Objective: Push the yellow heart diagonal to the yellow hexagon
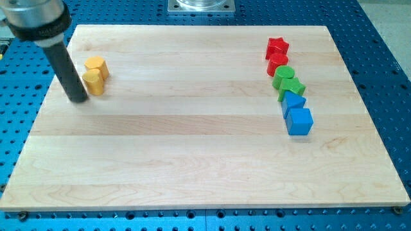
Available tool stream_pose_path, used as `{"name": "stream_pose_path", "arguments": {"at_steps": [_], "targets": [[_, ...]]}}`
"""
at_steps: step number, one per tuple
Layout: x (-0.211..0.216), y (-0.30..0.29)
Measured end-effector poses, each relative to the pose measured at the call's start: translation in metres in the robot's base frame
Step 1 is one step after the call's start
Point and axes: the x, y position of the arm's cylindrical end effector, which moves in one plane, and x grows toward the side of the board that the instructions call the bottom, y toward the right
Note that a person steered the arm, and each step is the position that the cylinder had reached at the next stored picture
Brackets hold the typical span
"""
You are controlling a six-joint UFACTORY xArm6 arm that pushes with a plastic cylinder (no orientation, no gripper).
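Two yellow blocks sit touching near the board's upper left. The yellow hexagon [96,66] is the upper one. The yellow heart [94,82] lies just below it, slightly to the left. My tip [78,99] rests on the board just left of the heart and a little lower, close to it. I cannot tell if it touches the heart. The dark rod rises from the tip toward the view's top left corner.
At the right, a column of blocks runs downward: a red star [277,47], a red block [277,63], a green round block [283,76], a green block [293,87], a blue block [294,102] and a blue cube [299,121]. The wooden board [192,160] lies on a blue perforated table.
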Motion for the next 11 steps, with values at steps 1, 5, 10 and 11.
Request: {"name": "stream_pose_path", "arguments": {"at_steps": [1, 5, 10, 11], "targets": [[-0.030, 0.059], [-0.014, 0.204], [-0.174, 0.341], [-0.176, 0.355]]}}
